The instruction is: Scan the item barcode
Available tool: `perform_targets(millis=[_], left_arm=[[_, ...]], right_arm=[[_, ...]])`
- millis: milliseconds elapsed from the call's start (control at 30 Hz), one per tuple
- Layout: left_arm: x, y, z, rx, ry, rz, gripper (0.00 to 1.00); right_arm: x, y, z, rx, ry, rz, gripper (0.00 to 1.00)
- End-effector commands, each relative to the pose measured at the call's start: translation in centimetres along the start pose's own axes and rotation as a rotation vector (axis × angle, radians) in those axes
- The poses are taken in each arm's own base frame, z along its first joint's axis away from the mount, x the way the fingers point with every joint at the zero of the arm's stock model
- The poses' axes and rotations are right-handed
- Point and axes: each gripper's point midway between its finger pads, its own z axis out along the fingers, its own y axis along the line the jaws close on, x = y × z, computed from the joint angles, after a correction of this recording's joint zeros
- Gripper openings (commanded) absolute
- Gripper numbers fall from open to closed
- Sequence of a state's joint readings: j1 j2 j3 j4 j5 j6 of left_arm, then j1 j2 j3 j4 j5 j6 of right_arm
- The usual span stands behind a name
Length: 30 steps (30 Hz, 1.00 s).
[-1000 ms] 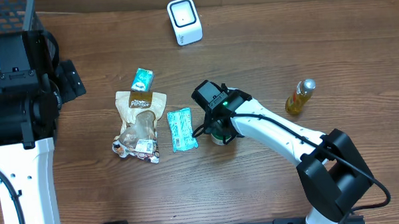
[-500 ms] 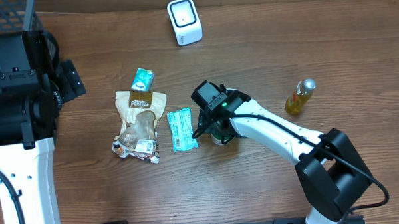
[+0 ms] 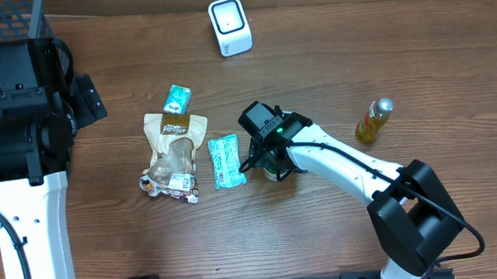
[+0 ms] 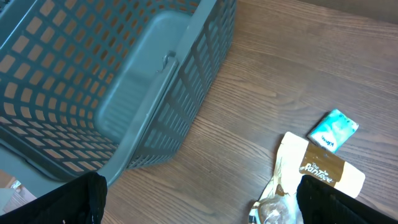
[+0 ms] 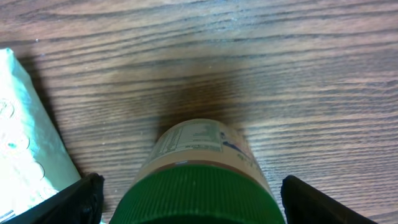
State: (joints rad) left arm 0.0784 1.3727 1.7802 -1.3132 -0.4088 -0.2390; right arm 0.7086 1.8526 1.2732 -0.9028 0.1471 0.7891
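Comparing the overhead views across the last second, almost no displacement is noted: the right claw (image 5: 196,199) is held spread astride the small upright jar with green ribbed lid and beige label (image 5: 193,146), which is stood on the brown wooden table (image 3: 318,236) just beside the pale teal foil packet (image 3: 226,162). No firm pinch is evidenced, so the jar is judged not yet lifted and its barcode unpresented; the white box-shaped scanner (image 3: 230,26) is sited well apart at the far edge. The left claw (image 4: 208,199) is spread and empty near the grey plastic basket (image 4: 124,93).
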Motion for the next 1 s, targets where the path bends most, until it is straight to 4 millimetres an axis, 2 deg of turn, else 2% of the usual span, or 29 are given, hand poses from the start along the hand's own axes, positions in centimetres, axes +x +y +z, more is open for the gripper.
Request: perform_targets(millis=[0, 500, 767, 967], left_arm=[[-0.6, 0.2, -0.4, -0.005, -0.020, -0.001, 0.99], [-0.6, 0.2, -0.4, -0.005, -0.020, -0.001, 1.00], [-0.6, 0.2, -0.4, -0.005, -0.019, -0.001, 1.00], [-0.6, 0.2, -0.4, -0.005, -0.019, -0.001, 0.99]], right_arm=[[0.5, 0.0, 0.3, 0.003, 0.017, -0.001, 0.88], [1.0, -0.1, 0.3, 0.003, 0.042, -0.003, 0.88], [1.7, -0.4, 1.4, -0.003, 0.054, 0.001, 0.91], [1.7, -0.3, 1.5, -0.009, 0.051, 0.001, 0.91]])
